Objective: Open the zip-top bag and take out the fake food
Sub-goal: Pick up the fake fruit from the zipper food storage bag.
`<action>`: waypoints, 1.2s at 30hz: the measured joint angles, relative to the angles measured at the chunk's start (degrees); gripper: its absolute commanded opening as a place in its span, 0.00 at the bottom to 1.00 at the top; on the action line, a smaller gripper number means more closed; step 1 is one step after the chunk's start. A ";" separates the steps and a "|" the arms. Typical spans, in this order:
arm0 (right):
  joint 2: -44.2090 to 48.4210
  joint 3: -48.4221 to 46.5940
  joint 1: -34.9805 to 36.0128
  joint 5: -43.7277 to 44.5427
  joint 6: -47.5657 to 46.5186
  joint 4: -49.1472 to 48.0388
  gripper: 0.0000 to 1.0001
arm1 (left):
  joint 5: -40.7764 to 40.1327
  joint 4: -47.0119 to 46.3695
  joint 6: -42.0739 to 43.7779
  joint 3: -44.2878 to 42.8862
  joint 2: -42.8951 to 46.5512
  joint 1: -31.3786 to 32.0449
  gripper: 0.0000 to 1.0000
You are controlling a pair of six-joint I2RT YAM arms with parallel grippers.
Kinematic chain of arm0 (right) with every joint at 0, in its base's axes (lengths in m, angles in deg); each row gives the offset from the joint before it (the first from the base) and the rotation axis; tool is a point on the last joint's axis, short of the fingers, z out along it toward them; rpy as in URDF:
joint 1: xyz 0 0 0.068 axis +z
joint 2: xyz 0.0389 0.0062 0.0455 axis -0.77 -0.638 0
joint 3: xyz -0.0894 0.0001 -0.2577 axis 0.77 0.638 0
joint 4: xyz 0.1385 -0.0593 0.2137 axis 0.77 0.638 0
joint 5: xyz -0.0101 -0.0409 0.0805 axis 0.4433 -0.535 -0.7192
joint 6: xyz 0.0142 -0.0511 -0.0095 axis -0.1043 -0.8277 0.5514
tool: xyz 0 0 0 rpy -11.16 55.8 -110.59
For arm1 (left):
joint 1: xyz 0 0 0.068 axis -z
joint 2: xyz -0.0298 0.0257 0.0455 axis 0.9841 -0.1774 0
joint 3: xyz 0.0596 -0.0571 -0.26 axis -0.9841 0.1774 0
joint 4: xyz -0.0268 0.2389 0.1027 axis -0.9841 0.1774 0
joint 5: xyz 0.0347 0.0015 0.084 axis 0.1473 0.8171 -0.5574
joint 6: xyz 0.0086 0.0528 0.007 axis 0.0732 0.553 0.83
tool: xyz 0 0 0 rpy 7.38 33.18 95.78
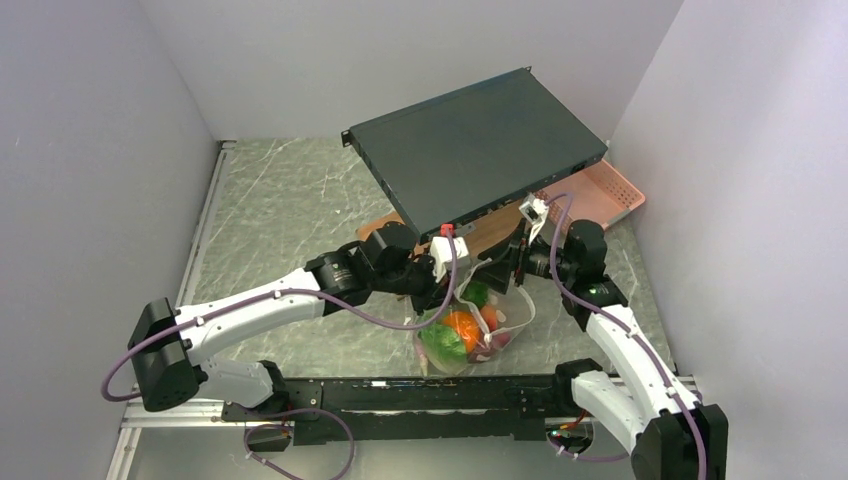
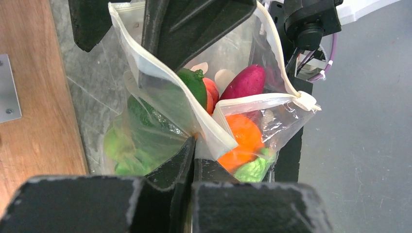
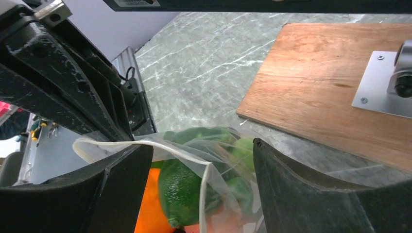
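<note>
Zip-top bag (image 1: 512,312): I see it between the two arms, near the near edge of the surface (image 1: 290,200), with its mouth up and parted. Whether its bottom rests on the surface I cannot tell.
Fake food (image 1: 462,328): all of it sits inside the bag. From the left wrist camera I make out an orange piece (image 2: 243,136), a round green one (image 2: 194,85), a purple-red one (image 2: 248,82) and leafy green pieces (image 2: 121,145) behind the clear plastic.
Left claw (image 1: 440,295): pressed together on the clear plastic just below the bag's pale zip strip (image 2: 160,80), pinching one side of the bag partway along the mouth.
Right claw (image 3: 201,145): spread wide and straddling the same side of the rim as the left one pinches, farther along. The strip runs across the gap between its two fingers (image 3: 111,194), and neither one is pressing on the plastic that I can see. The round green piece shows just below it through the bag.
Arms: both reach in toward the bag, the left from the left and the right from the right, their claws close together over the mouth.
Wooden board (image 1: 385,222): lies on the surface just behind the bag, with a small metal plate (image 3: 384,82) screwed onto it.
Dark flat box (image 1: 470,145): sits tilted over the board, farther back.
Pink basket (image 1: 605,190): at the far right, partly under the box's corner and well apart from the bag.
</note>
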 measured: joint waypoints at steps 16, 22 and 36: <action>1.25 4.02 1.84 3.08 3.91 -2.62 0.82 | -1.77 -7.63 -11.43 2.54 1.27 0.02 0.99; 2.12 4.68 2.71 2.54 5.33 -3.78 0.88 | -4.37 -6.91 -17.38 1.51 1.84 1.36 1.00; 4.28 4.70 3.17 2.01 4.35 -2.80 0.88 | -16.04 4.76 -29.66 -8.04 -2.38 4.46 0.90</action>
